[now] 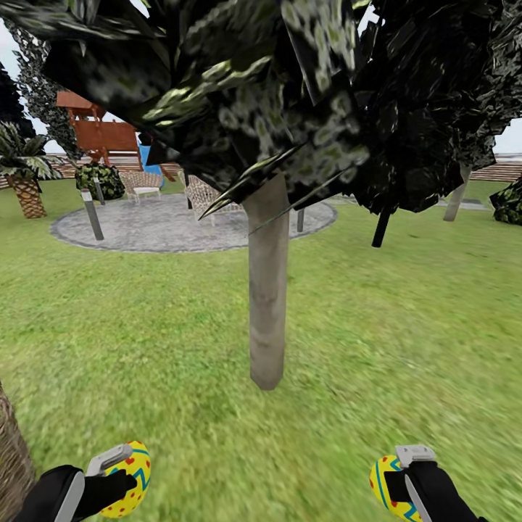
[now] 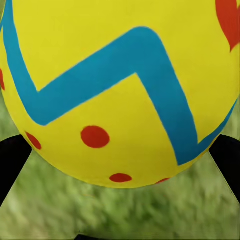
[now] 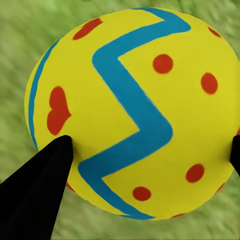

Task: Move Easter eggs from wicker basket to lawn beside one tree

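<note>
Two Easter eggs were in hand, carried above the lawn (image 1: 377,319): the left egg (image 1: 133,478) sat clenched in the left gripper (image 1: 116,475), the right egg (image 1: 388,487) in the right gripper (image 1: 395,484). In both wrist views black fingers (image 3: 37,192) pressed the shell sides, grass blurred beneath. Held low, one per arm, likely so both could be dropped at the same spot. The tree (image 1: 268,290) stood just ahead, trunk centred between the arms, probably the chosen one. Farther off were a stone patio (image 1: 181,221) and a palm (image 1: 25,174).
</note>
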You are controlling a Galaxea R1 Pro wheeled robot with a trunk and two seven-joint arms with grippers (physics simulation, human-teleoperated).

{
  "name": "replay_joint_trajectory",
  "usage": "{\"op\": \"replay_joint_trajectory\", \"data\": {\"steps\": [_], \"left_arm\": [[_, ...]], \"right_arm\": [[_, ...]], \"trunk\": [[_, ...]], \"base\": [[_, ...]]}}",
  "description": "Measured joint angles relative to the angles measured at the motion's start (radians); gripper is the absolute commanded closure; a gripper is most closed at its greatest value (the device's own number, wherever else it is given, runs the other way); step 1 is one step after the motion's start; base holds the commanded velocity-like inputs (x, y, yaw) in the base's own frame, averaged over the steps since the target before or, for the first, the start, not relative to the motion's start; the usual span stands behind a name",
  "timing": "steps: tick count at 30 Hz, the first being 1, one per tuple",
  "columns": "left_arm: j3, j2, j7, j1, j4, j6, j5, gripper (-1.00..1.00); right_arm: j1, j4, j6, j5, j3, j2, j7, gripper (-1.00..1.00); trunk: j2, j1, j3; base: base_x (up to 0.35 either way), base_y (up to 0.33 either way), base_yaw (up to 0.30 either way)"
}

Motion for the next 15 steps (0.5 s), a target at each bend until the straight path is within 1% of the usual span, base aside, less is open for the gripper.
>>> {"op": "replay_joint_trajectory", "data": {"steps": [4, 15], "left_arm": [[0.0, 0.0, 0.0, 0.0, 0.002, 0.002, -0.002, 1.0], [-0.002, -0.002, 0.001, 0.0, 0.003, 0.003, -0.002, 1.0]], "right_arm": [[0.0, 0.0, 0.0, 0.0, 0.0, 0.0, 0.0, 1.0], [0.0, 0.0, 0.0, 0.0, 0.002, 0.0, 0.0, 1.0]], "trunk": [[-0.001, 0.002, -0.015], [-0.003, 0.007, -0.058]], "base": [[0.292, 0.0, 0.0], [0.013, 0.0, 0.0]]}}
